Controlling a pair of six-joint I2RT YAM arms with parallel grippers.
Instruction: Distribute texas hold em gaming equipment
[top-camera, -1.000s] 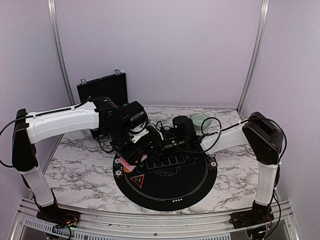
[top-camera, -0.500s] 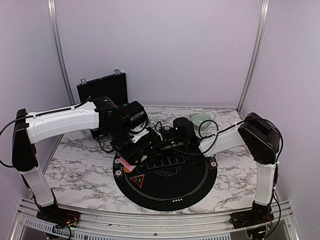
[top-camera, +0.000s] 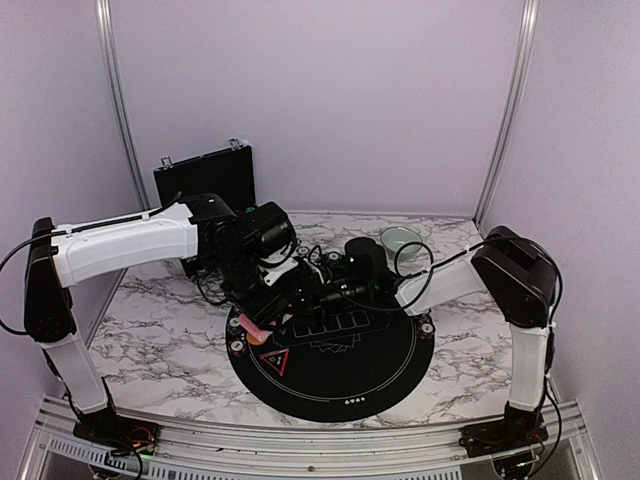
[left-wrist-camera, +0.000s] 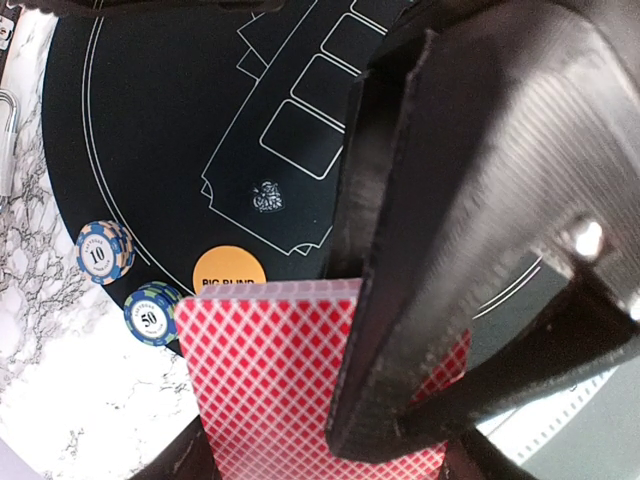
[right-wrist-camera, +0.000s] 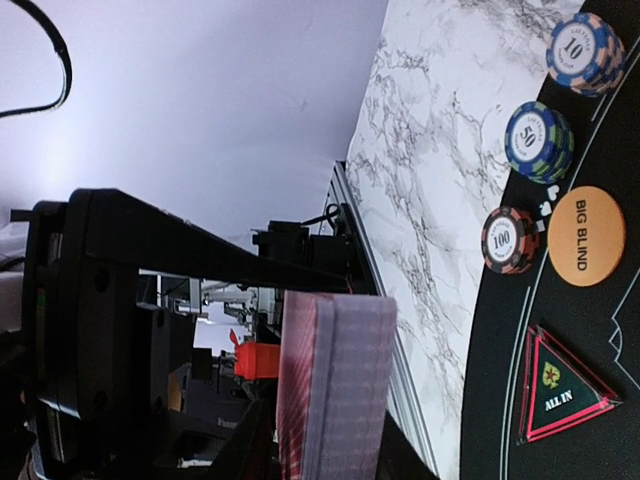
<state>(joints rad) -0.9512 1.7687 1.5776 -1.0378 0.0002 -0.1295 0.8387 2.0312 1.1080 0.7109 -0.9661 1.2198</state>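
Cards sit clamped in the left claw over the mat at 9 o'clock, likely presented so the right claw can peel one off. The left claw's jaws are gripping them. Dealt chips lie below.

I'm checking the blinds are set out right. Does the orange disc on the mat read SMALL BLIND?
No, the orange disc reads BIG BLIND, lying beside the chip stack marked 100.
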